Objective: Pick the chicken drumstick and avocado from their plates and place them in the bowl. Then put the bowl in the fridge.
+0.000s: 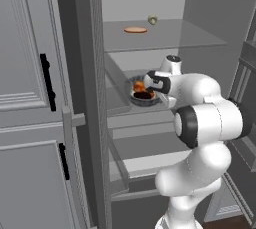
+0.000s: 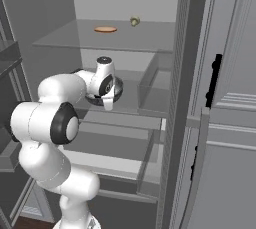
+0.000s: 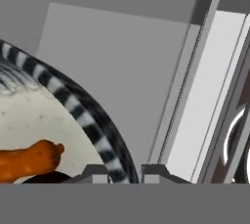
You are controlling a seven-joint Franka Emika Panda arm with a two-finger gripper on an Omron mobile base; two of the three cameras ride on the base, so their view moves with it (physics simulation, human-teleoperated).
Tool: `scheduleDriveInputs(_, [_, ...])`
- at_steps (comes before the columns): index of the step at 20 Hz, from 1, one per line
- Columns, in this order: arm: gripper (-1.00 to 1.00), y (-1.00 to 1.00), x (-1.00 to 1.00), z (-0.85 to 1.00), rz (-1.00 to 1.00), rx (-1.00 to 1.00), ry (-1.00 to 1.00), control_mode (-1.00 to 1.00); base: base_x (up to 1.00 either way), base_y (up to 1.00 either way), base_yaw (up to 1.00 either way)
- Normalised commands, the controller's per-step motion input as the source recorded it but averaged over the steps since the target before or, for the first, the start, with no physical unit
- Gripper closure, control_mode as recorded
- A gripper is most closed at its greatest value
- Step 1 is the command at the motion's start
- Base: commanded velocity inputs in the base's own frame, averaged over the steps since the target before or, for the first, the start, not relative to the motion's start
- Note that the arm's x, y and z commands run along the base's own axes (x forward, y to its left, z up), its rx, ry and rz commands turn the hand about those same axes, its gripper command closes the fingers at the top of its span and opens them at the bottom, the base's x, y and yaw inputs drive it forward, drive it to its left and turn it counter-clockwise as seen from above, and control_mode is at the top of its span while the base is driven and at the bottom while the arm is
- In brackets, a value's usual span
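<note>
The grey speckled bowl (image 1: 146,101) rests on a glass shelf inside the open fridge (image 1: 212,13). The orange-brown chicken drumstick (image 1: 138,86) and the dark avocado (image 1: 144,94) lie in it. In the hand view the drumstick (image 3: 29,162) lies on the bowl's mottled inside, with a sliver of the avocado (image 3: 49,178) under it. The striped-looking bowl rim (image 3: 73,103) runs down between my two fingertips. My gripper (image 3: 124,173) is shut on that rim at the bowl's right side (image 1: 150,85). In the right base view my hand covers most of the bowl (image 2: 119,91). The plates are out of view.
On the shelf above lie a flat tan round item (image 1: 135,30) and a small greenish item (image 1: 153,20). The fridge's left wall and frame (image 1: 87,73) stand close beside the bowl. Light grey cabinets with black handles (image 1: 47,80) flank the fridge. Lower shelves and drawers (image 1: 145,148) sit under my arm.
</note>
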Motion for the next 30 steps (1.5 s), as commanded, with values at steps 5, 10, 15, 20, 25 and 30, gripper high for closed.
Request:
scheduleDriveInputs(5, [1.0, 0.03, 0.27, -0.11, 0.0, 0.0, 0.0, -1.0, 0.0, 0.0, 0.0])
scheduleDriveInputs(10, [-1.0, 0.14, 0.15, -0.02, 0.0, -0.02, 0.0, -1.0, 0.0, 0.0, 0.0])
scheduleDriveInputs(15, [-1.0, 0.05, -0.01, 0.0, 0.0, 0.0, -0.01, -1.0, 0.0, 0.0, 0.0])
scheduleDriveInputs(20, [-1.0, 0.13, -0.34, 0.0, 0.0, 0.0, -0.13, -1.0, 0.0, 0.0, 0.0])
scheduleDriveInputs(25, [-1.0, 0.01, -0.53, 0.0, 0.0, 0.0, -0.25, -1.0, 0.0, 0.0, 0.0])
scheduleDriveInputs(30, [-1.0, 0.0, -0.52, 0.01, 0.0, 0.0, -0.32, -1.0, 0.0, 0.0, 0.0])
